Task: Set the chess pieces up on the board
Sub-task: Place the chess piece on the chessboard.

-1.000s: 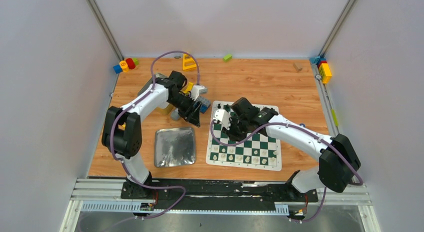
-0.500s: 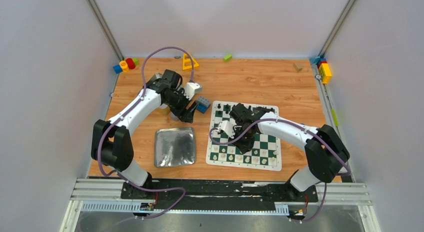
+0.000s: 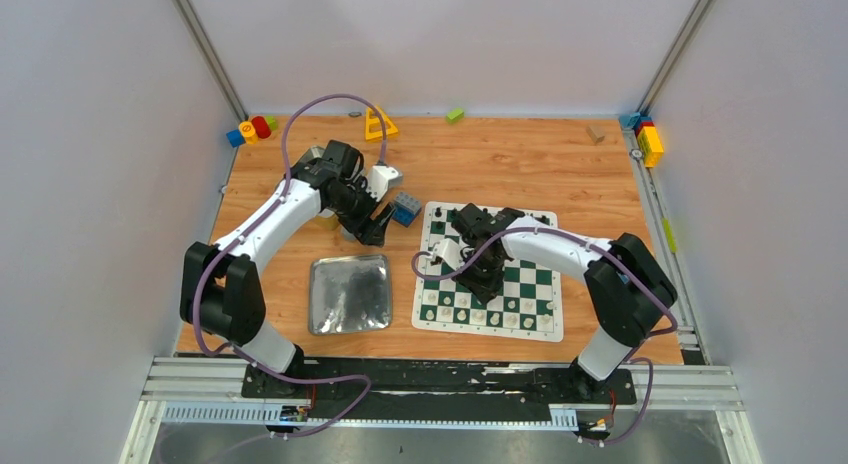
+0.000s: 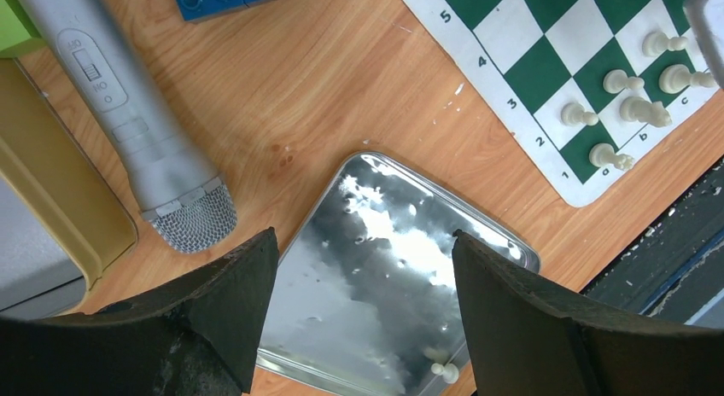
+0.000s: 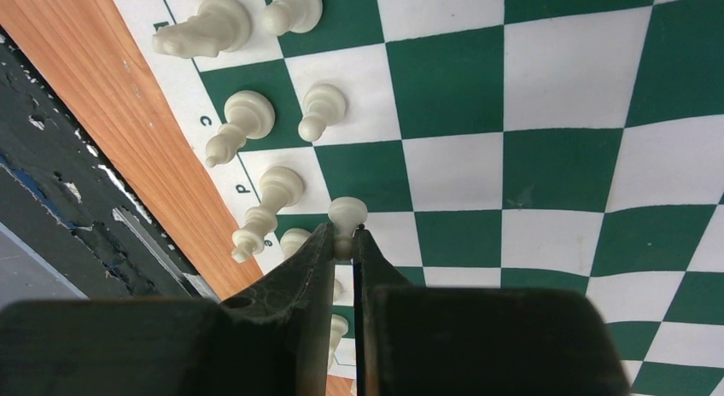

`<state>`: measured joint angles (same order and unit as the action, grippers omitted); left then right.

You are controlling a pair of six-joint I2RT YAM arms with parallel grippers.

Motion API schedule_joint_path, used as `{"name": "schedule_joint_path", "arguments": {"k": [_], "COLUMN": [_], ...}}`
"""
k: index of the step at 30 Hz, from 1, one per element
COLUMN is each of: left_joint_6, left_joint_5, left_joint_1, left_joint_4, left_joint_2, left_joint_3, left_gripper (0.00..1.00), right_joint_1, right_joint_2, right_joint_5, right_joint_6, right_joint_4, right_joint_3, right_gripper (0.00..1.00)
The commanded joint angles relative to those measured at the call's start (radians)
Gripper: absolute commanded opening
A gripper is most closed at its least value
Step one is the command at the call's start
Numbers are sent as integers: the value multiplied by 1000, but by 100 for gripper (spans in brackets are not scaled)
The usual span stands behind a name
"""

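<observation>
Right gripper (image 5: 344, 236): clamped on a cream pawn (image 5: 347, 212); it has come down and shifted slightly toward the near edge of the board (image 3: 490, 331), just beside the standing cream pieces (image 5: 256, 114)
Left gripper (image 4: 363, 238): jaws wide apart, empty, hovering at the far edge of the tray (image 4: 376, 285)
Tray: one cream piece (image 4: 440, 368) left by its rim
Judgement: pawn ready to set down; tray piece probably next

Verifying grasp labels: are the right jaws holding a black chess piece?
No, the right wrist view shows the right jaws shut on a cream-white pawn over the board.
</observation>
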<state>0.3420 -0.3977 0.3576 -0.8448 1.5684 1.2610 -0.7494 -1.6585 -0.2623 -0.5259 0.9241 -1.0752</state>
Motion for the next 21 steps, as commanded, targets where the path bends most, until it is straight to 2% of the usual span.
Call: {"name": "schedule_joint_path", "arguments": {"k": [1, 21], "left_joint_6": [0, 2], "left_joint_5": [-3, -3], "left_joint_1": [-7, -9], "left_joint_4": [19, 22], "left_joint_2": [-45, -50], "left_joint_3": [-9, -14], "left_gripper": [82, 83], "right_joint_1": [4, 4], "right_joint_2": [-28, -83], "right_joint_5": [-4, -3], "right_joint_6": [-12, -16], "right_joint_4": [-6, -4], "right_joint_3": [-44, -56], "right_gripper": [2, 4]}}
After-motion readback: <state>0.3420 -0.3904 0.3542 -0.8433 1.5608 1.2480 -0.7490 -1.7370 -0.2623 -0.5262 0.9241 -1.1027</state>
